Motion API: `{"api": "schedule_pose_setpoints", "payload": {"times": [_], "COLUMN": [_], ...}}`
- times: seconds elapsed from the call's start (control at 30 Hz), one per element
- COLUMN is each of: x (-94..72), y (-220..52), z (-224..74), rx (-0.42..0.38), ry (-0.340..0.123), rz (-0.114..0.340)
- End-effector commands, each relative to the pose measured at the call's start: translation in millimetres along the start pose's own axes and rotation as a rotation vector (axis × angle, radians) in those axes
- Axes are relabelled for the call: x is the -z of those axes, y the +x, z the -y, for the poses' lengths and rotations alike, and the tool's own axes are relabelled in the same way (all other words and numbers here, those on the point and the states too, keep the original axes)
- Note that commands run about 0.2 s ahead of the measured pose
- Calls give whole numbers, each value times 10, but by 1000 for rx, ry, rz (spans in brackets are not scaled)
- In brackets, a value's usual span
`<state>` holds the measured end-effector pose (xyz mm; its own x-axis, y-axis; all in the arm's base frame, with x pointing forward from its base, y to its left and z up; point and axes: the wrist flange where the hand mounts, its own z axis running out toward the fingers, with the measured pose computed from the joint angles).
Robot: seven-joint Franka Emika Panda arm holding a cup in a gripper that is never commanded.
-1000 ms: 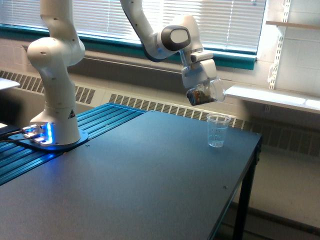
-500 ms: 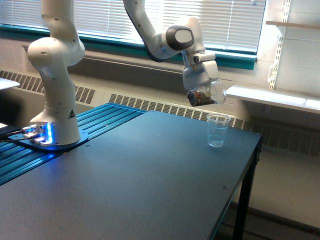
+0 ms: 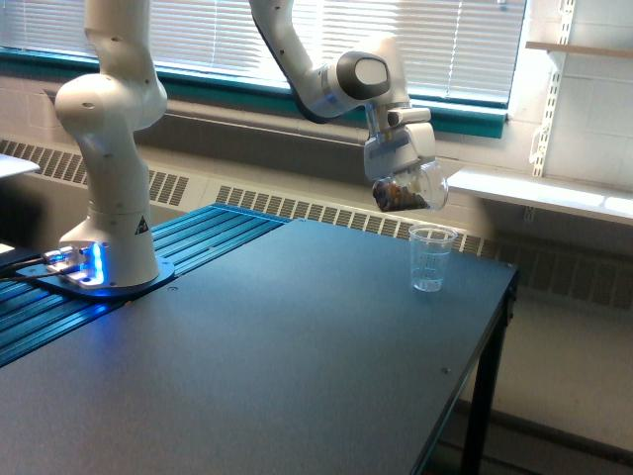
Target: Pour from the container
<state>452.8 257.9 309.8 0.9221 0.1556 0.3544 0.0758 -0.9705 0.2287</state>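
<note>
At the end of the white arm, the gripper (image 3: 404,186) is clenched on the container (image 3: 411,188), a clear rounded vessel tilted over with its mouth toward the exterior view's right; the fingers themselves are mostly hidden behind the gripper body and the glass, so the exact contact cannot be resolved. Dark brown material sits in the lower part of the container, on the side nearest the gripper. Container hangs in the air, clear of the table, above and slightly toward 11 o'clock from the plastic cup (image 3: 431,258); the two do not touch. Plastic cup stands upright on the dark table (image 3: 297,356), near its far edge at the exterior view's right; it is clear and tapered, and whether it holds anything cannot be told. Arm runs from the gripper up toward 10 o'clock through a grey-capped wrist joint (image 3: 358,74) and out of the top of the frame. Robot base (image 3: 107,158) stands at 9 o'clock from the cup, well apart, with blue lights glowing at its foot. Behind the table: a radiator grille (image 3: 326,210) along the wall and a window with blinds (image 3: 455,40). A white shelf (image 3: 539,193) lies at 3 o'clock from the container.
</note>
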Motion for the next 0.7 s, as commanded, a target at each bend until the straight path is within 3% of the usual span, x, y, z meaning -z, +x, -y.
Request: {"api": "schedule_pose_setpoints", "payload": {"times": [0.03, 0.7], "x": [33, -31], "y": [39, 48], "z": [59, 145], "rx": [9, 47], "ry": [-24, -87], "rz": [-3, 35]}}
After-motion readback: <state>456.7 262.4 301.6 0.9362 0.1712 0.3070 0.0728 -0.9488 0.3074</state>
